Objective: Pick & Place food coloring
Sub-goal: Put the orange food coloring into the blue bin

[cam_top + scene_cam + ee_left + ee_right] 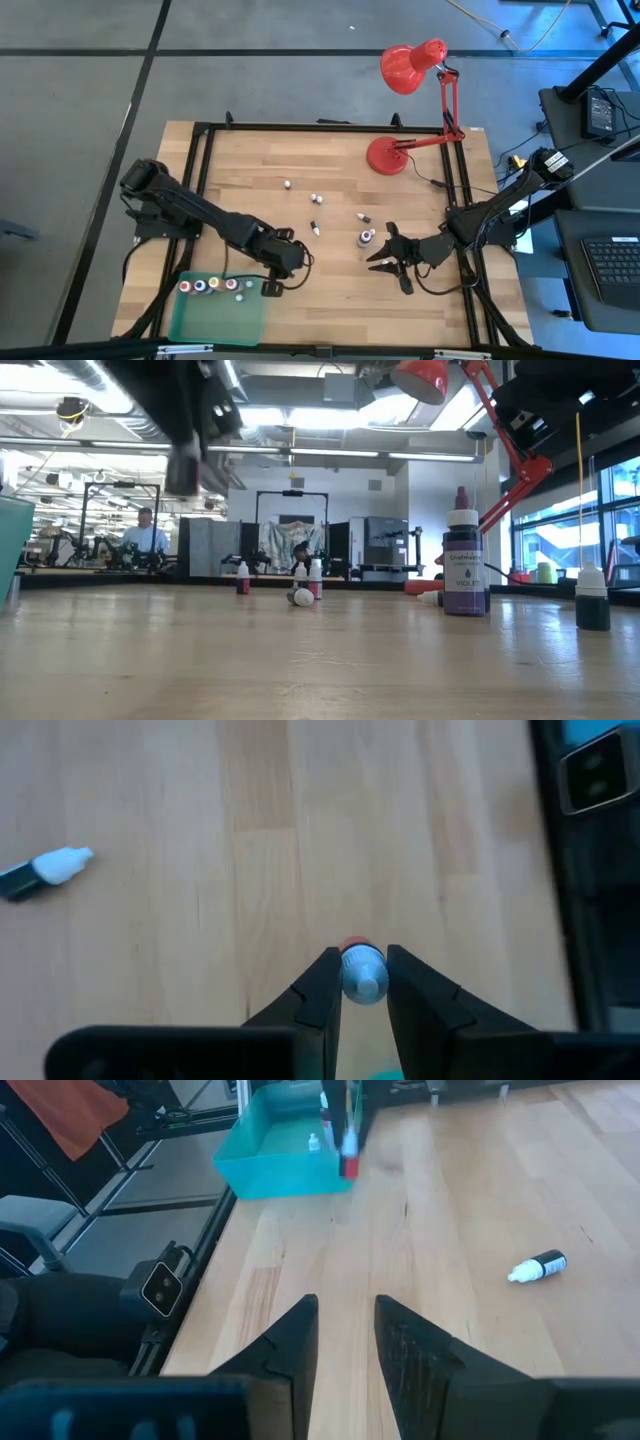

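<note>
Seen from above: left gripper moving just off the green tray's far right corner, bottle in its grip hard to make out here, tray already carrying a row of little food coloring bottles along its far edge. So the drop spot lies right beside and toward the near-left of the pincer, barely any travel. Right gripper waiting mid-table, near a capped bottle, several loose bottles scattered between. Down at table height: a violet bottle standing upright close by, small ones further back, left arm just a dark blur overhead. Left wrist: fingers clamped on a small red bottle, cap pointing up at the camera, long axis upright, off the wood by the look of it. Right wrist: fingers part open, holding nothing, tray and the carried red bottle visible across the table.
</note>
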Controlling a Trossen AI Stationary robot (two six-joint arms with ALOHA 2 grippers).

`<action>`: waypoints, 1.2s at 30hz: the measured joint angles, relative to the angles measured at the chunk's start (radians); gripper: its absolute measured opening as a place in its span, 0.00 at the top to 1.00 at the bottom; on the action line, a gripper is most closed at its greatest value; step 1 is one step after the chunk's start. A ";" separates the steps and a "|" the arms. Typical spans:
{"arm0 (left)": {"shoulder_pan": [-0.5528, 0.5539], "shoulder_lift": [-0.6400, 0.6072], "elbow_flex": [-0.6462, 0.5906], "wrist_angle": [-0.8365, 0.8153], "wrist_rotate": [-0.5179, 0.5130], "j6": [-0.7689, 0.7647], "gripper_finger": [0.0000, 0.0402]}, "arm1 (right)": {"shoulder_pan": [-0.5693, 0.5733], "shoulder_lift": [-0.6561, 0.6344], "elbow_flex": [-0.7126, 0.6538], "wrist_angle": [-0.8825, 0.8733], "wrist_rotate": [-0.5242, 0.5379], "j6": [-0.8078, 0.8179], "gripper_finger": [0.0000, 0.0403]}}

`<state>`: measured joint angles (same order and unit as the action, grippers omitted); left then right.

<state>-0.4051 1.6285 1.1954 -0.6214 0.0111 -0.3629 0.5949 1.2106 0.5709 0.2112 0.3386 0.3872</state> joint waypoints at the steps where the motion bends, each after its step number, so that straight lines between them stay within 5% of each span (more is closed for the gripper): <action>1: -0.006 -0.020 0.000 -0.017 0.000 -0.016 0.84 | 0.000 0.000 0.000 0.000 0.000 0.000 0.74; 14: -0.186 -0.117 0.001 -0.150 -0.090 -0.304 0.85 | 0.000 0.000 0.000 -0.004 0.006 -0.006 0.74; 26: -0.397 -0.026 0.001 -0.202 -0.256 -0.646 0.85 | 0.000 0.000 0.000 0.017 0.008 -0.025 0.74; 36: -0.439 0.132 0.001 -0.201 -0.274 -0.753 0.84 | 0.000 0.000 0.001 0.001 0.008 -0.028 0.74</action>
<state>-0.8440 1.7601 1.1961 -0.8225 -0.2628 -1.1157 0.5949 1.2106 0.5720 0.2120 0.3465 0.3591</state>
